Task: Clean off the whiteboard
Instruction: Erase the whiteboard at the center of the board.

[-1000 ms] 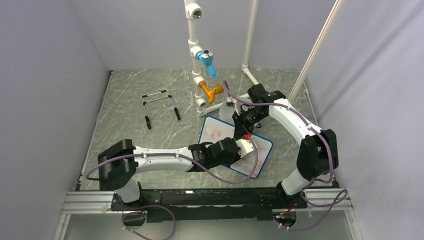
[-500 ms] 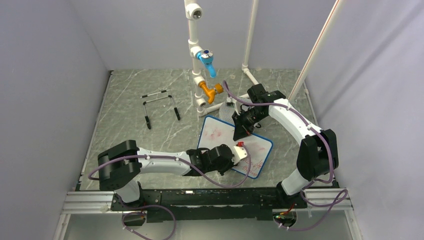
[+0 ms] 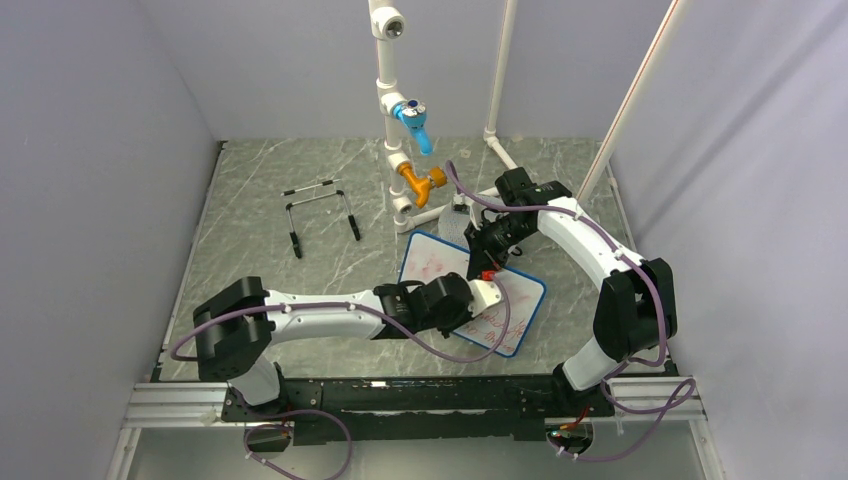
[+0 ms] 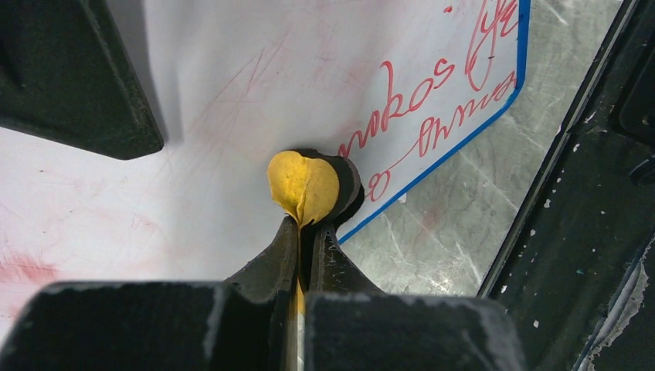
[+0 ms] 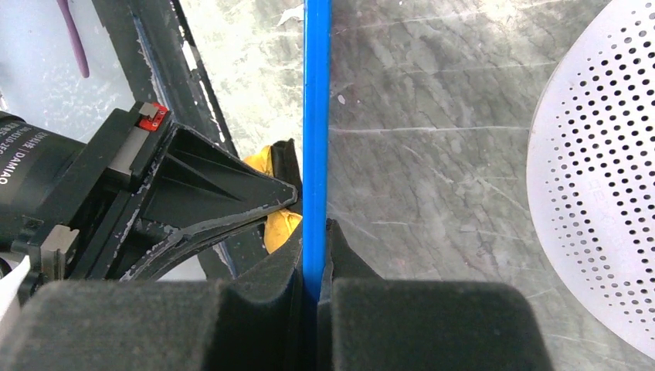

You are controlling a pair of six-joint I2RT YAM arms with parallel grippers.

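Two grippers work on one small, flat, rectangular whiteboard (image 3: 428, 264) with a thin blue rounded-corner frame. It lies on the grey marbled table (image 3: 300, 270), right of the middle and nearer the near edge than the far one, turned at a slant.

The right gripper (image 3: 484, 256) has its fingers clenched on the blue frame (image 5: 315, 116) at the board's far long side, pinning it. The left gripper (image 3: 484, 295) is clamped on a small soft yellow pad (image 4: 303, 185) with a dark backing, pressed against the white face by the middle of the board's near long side.

The far part of the face shows only faint pink smears. Red handwritten lines (image 4: 421, 93) stand uncleaned along the side nearest the table's near edge.

The board looks light, thin and stiff, with a slick face. I judge that it would skate over the smooth table under a wipe unless held. The frame is the sensible place to grip, since the flat face offers the fingers nothing. A round grey perforated metal disc (image 5: 595, 178) lies just beyond the board's far side, near the right gripper.
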